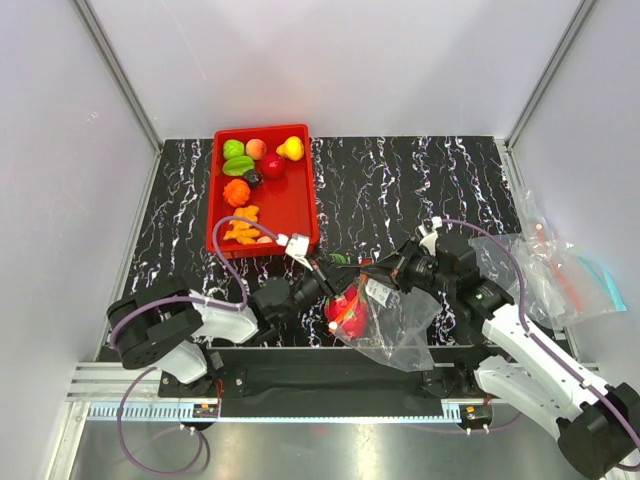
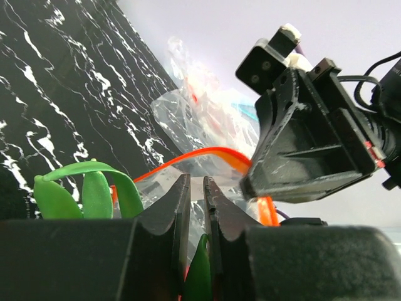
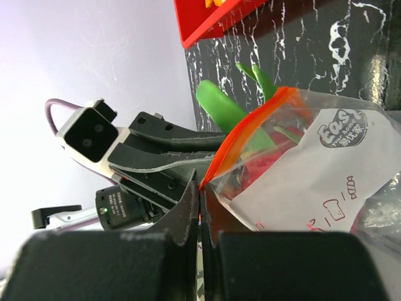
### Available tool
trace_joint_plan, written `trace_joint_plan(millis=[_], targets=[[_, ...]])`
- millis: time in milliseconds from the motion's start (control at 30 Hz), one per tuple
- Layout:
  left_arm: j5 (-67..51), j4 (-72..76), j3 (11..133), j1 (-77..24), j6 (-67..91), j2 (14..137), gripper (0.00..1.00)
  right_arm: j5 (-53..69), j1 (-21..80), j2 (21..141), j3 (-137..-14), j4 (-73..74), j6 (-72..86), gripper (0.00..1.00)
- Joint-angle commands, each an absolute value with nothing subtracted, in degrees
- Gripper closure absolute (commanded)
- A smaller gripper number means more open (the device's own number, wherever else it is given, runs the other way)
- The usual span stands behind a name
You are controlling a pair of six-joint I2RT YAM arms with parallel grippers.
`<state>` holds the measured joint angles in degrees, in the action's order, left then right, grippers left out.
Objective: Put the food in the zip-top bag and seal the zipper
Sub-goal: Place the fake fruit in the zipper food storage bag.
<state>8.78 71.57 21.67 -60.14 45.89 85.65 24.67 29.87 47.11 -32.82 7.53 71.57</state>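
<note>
Black surface (image 1: 420, 190) veined white, with pale walls around it. At 5 o'clock sits the thin, crinkly clear zip-top bag (image 1: 395, 325), its orange-red zipper (image 3: 241, 135) clamped in my right pincer (image 3: 200, 185). My left pincer (image 2: 196, 188), nearly together, seems to pinch a glossy red food piece (image 1: 347, 310) by its rubbery green leaves (image 2: 81, 188) at the bag's mouth. More shiny food lies in the red tray (image 1: 300, 205) at 11 o'clock. I judge the slick film could slip free, or the leaves could snag the zipper and block sealing.
</note>
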Motion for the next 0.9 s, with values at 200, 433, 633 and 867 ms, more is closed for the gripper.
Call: trace_joint_plan(millis=[200, 433, 633, 867], targets=[[6.9, 80.3, 25.5, -60.9, 47.3, 85.1, 0.99, 24.0, 29.3, 45.4, -32.0, 8.5, 69.6, 1.0], [7.2, 83.0, 24.5, -60.9, 48.0, 88.0, 1.0, 22.4, 29.3, 47.5, -30.8, 14.1, 64.3, 0.88], [6.5, 93.0, 24.1, -61.0, 50.2, 97.5, 1.0, 18.2, 29.3, 46.8, -32.0, 20.2, 59.7, 0.58], [6.2, 95.4, 26.0, -61.3, 52.5, 102.7, 1.0, 14.2, 29.3, 46.6, -37.2, 29.7, 54.9, 0.32]])
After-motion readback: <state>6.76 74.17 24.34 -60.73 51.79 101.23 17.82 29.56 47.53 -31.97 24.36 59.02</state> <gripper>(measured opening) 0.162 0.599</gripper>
